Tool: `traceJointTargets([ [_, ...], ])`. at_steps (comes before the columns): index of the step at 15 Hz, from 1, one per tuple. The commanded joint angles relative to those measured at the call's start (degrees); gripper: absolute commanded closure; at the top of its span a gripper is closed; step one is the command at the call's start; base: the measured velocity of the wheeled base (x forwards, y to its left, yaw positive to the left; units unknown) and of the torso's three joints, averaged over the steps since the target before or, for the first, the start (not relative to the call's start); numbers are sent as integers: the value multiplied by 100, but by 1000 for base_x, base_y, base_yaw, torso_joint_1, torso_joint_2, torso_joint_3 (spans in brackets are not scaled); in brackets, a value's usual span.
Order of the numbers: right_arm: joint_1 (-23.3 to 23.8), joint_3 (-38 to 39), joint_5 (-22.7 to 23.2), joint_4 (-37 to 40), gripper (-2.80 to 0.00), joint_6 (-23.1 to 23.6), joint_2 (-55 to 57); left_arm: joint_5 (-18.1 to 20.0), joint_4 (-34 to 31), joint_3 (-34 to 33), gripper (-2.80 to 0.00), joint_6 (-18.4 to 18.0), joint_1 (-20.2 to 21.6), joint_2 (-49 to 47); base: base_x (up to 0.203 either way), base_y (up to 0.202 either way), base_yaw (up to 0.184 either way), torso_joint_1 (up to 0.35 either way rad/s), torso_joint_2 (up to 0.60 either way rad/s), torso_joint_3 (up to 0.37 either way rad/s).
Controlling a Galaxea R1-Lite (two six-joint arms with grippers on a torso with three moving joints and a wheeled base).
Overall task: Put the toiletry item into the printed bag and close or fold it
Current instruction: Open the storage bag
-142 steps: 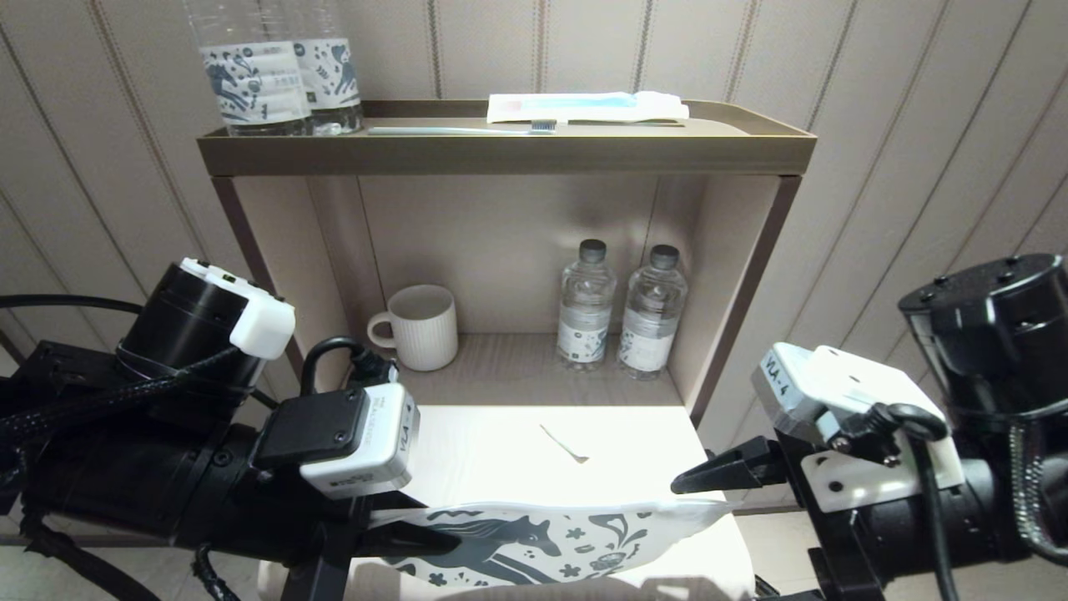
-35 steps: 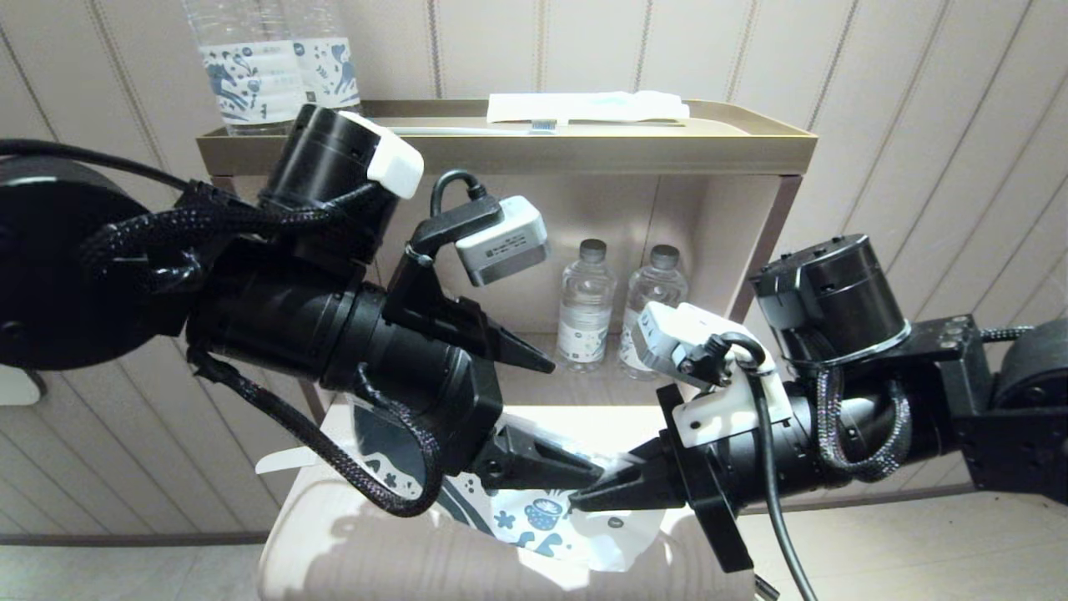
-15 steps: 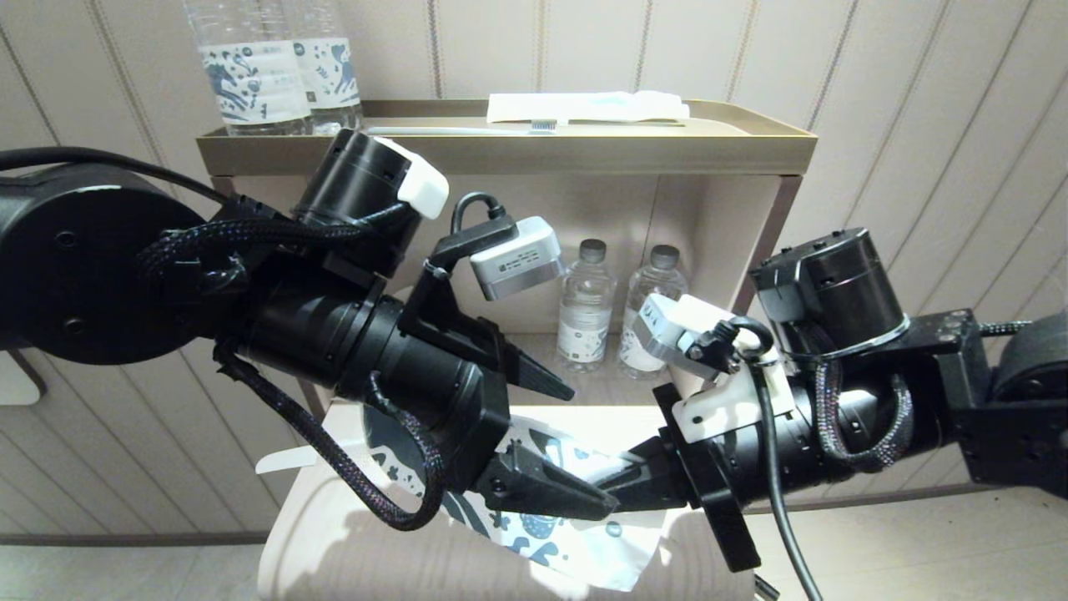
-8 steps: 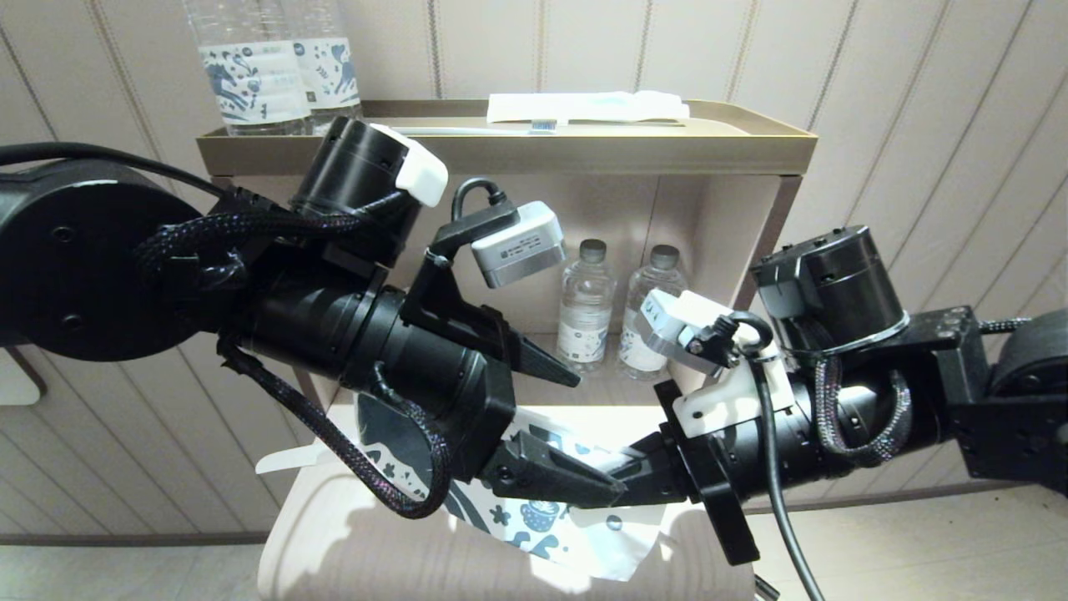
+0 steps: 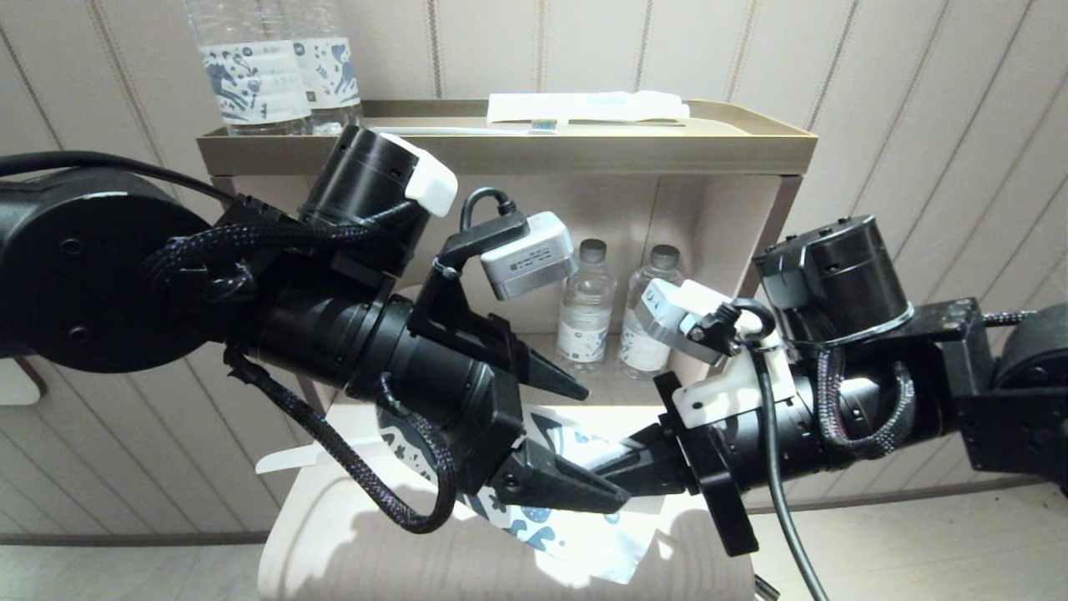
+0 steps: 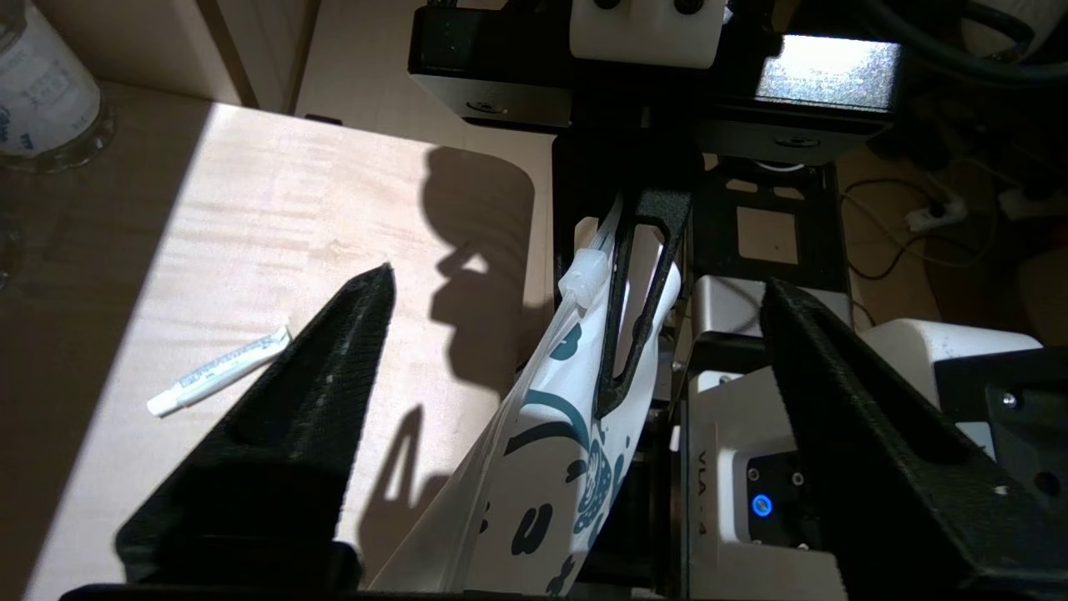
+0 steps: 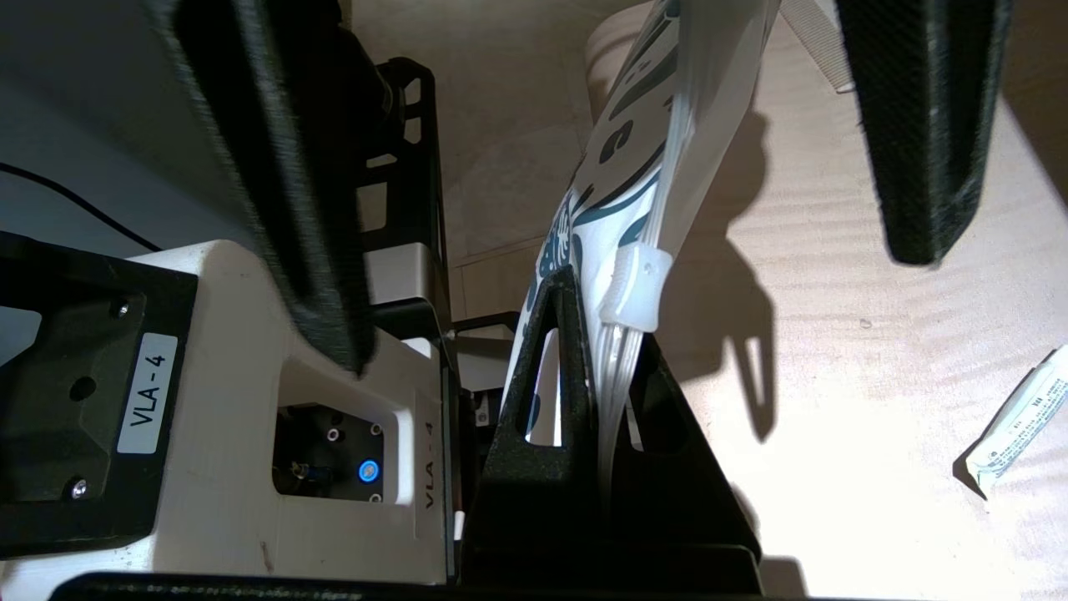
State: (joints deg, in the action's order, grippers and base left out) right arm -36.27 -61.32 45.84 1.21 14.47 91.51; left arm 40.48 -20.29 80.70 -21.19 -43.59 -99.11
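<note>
The printed bag (image 5: 584, 538) hangs tilted over the pale table (image 5: 334, 534), white with dark blue motifs. My right gripper (image 5: 622, 467) is shut on its zip edge, just behind the white slider (image 7: 634, 288); the grip (image 7: 605, 334) shows up close in the right wrist view. My left gripper (image 5: 605, 447) stands open, its fingers (image 6: 334, 376) spread wide on either side of the bag (image 6: 534, 467) without touching it. No comb shows clearly. A slim white ribbed strip (image 7: 822, 50) lies at the table's left edge (image 5: 288, 457); I cannot tell what it is.
A small white printed tube (image 6: 217, 371) lies on the table top. Behind stands a shelf unit (image 5: 501, 150) with two small water bottles (image 5: 584, 309) in its niche. On top are two large bottles (image 5: 250, 75), a toothbrush (image 5: 467, 129) and a white packet (image 5: 584, 106).
Both arms stayed almost in place at the bag over the last second. The left gripper stayed open and the right stayed shut on the bag. Long before, the arms were low and apart.
</note>
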Motion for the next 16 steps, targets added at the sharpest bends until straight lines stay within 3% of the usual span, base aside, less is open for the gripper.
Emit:
traceJointTargets([
  [1, 6, 6, 31, 2, 0, 8, 7, 4, 86, -20, 0, 40, -18, -12, 0, 0, 0, 0, 0, 0],
  [16, 173, 149, 13, -6, 0, 72, -155, 12, 86, -116, 0, -17, -18, 32, 0, 0, 0, 0, 0, 0],
])
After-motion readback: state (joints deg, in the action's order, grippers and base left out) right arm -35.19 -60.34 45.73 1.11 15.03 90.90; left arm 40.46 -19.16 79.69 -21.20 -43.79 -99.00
